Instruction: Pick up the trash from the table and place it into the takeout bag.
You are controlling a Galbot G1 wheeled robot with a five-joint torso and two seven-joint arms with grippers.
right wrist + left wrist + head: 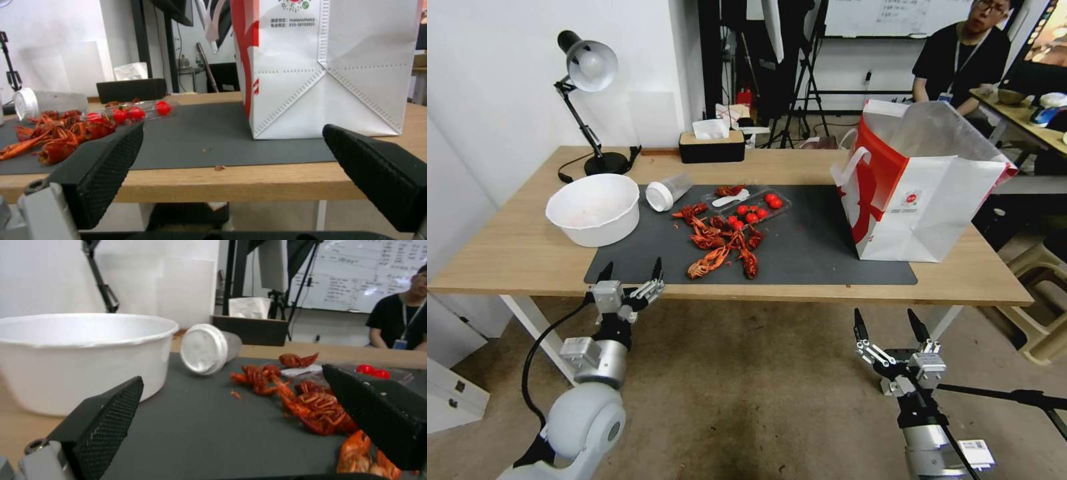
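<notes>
The trash lies mid-table on the dark mat (814, 253): a heap of red crayfish shells (720, 243) (311, 406) (53, 133), a clear tray of red tomatoes (754, 203) (133, 111), and a clear plastic cup (667, 192) (206, 348) on its side with a white lid. The takeout bag (920, 193) (329, 66) stands open at the right end of the table (514, 247). My left gripper (631, 273) (231, 378) is open at the front edge, facing the shells. Lower down, my right gripper (887, 327) (233, 130) is open in front of the bag.
A large white bowl (594, 208) (75, 353) sits left of the cup. A desk lamp (590, 100) and a black tissue box (712, 143) stand along the back edge. A plastic stool (1040, 280) is right of the table.
</notes>
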